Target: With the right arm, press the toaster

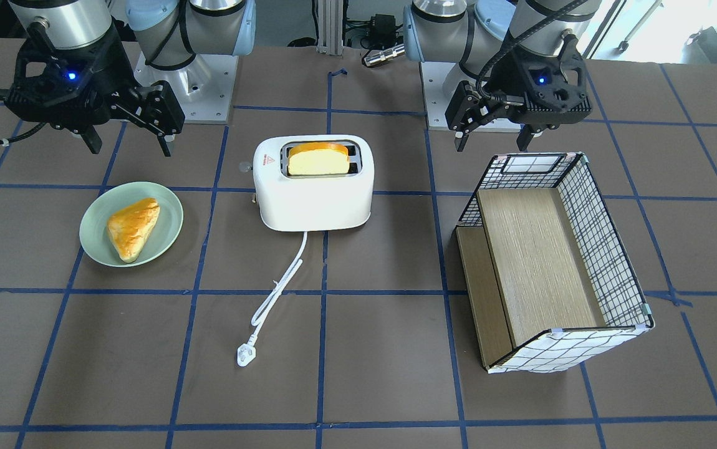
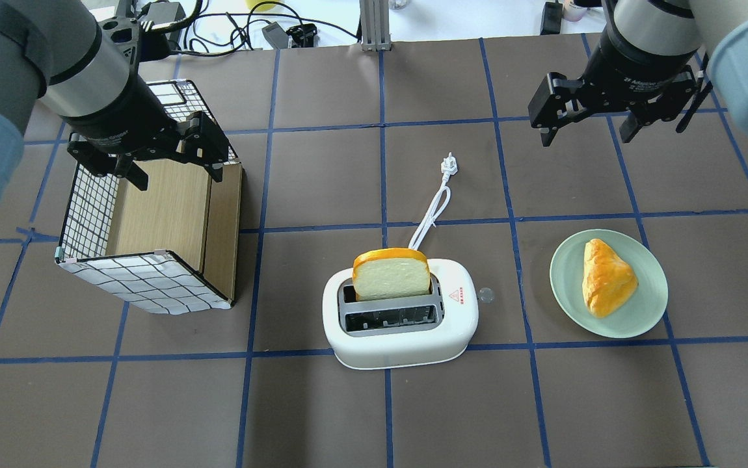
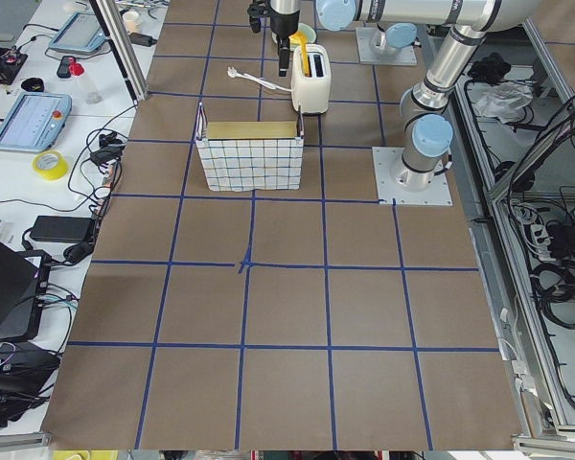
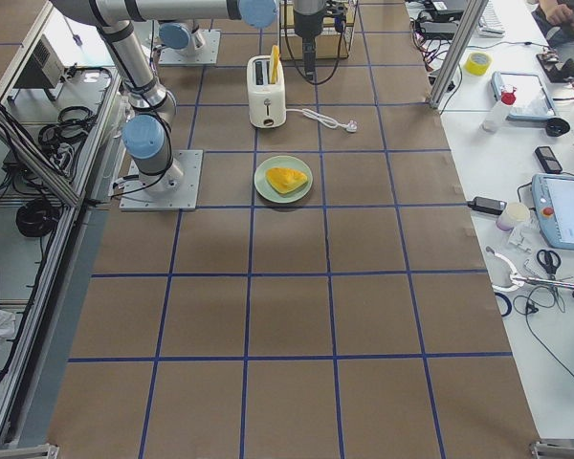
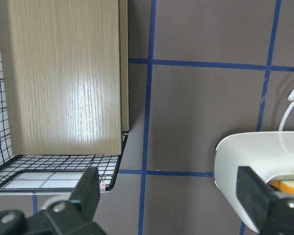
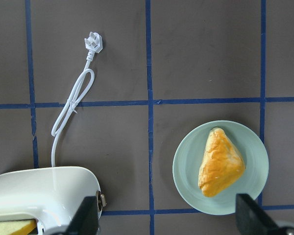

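Toaster (image 2: 406, 341) sits mid-bench, bread slice (image 2: 391, 273) standing proud in one slot; lever (image 2: 484, 296) position hard to read. Right gripper (image 2: 587, 133) hangs toward far right corner, jaws wide apart, empty.

A robotics lab: a brown surface (image 3: 287, 316) gridded with blue tape, a bolted robot base plate (image 3: 412, 177), aluminium framing (image 4: 447, 48), and a side bench (image 4: 493, 158) strewn with a teach pendant (image 4: 566, 210), cables (image 3: 556, 278) and a tape roll (image 3: 50, 165).

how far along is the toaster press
Done: a bread slice stands in one slot of the toaster. In hand: nothing; the right tool hangs open, apart from the toaster. Left: reaching the side lever and pressing it down.
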